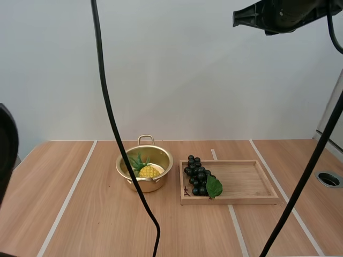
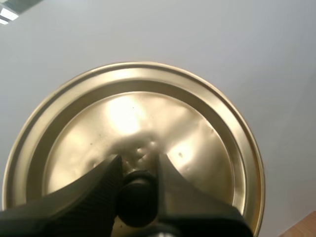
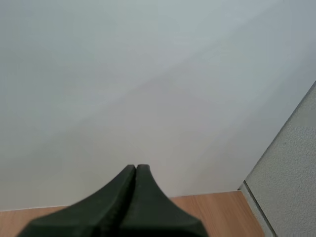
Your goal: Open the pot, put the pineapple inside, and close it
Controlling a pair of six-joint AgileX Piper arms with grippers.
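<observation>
Left gripper (image 2: 138, 161): the two black fingers (image 2: 94, 190) pinch the black knob (image 2: 137, 200) at the centre of the gold-coloured lid (image 2: 143, 118). The lid is held up against a plain pale wall, off the pot. How far it is from the pot cannot be told.

Right gripper (image 3: 136, 169): the fingers are pressed together into one dark wedge with nothing between them. In the high view the right gripper (image 1: 237, 19) is raised high, above and to the right of the pot.

Table (image 1: 80, 214): light wood with pale stripes.

Pot (image 1: 156, 184): gold-coloured metal, standing upright and uncovered on the table, with one loop handle on its far side.

Pineapple (image 1: 148, 171): a yellow body with green leaves, lying inside the pot on its bottom.

Wooden tray (image 1: 230, 201): a shallow rectangle just right of the pot, not touching it.

Bunch of grapes (image 1: 197, 174): dark grapes lying in the end of the tray nearest the pot. A green leaf (image 1: 214, 187) lies on the side of the bunch away from the pot.
</observation>
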